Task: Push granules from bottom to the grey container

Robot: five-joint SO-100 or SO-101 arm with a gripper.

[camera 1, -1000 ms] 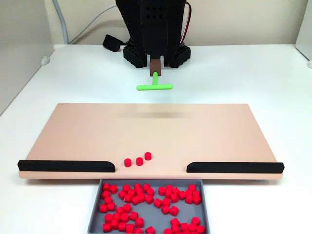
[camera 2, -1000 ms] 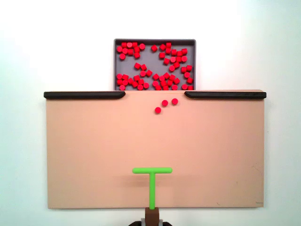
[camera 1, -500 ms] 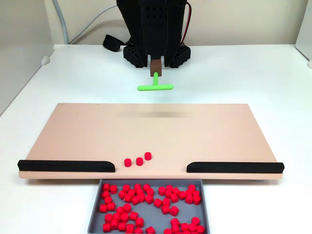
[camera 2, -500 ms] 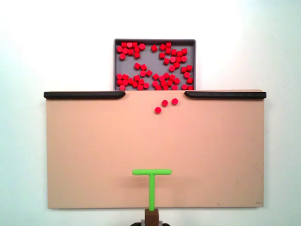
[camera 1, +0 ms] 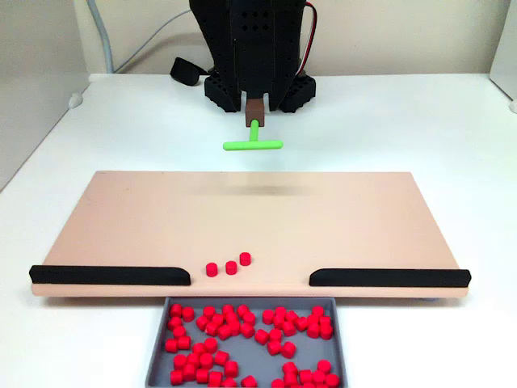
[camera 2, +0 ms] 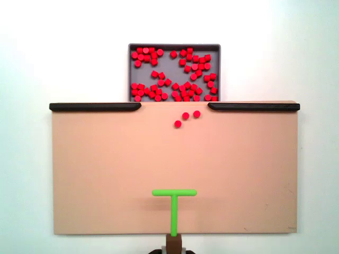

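Remaining on the board (camera 2: pixel 106 174) are three granules (camera 2: pixel 186 116), at 12 o'clock from the tool (camera 2: pixel 174 203); the rest fill the container (camera 2: pixel 175 47). Gripper grasp unclear, probably clamping the tool.

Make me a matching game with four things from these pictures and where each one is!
Things:
1. three loose red granules
2. green T-shaped tool
3. grey container
4. black strips

Places (top-down fixed view):
A. just past the board's top edge, holding most of the granules
B. on the tan board, near the gap between the strips
C. along the board's top edge, one at each side
D. over the board's bottom edge, stem pointing down

Pairs: 1-B, 2-D, 3-A, 4-C
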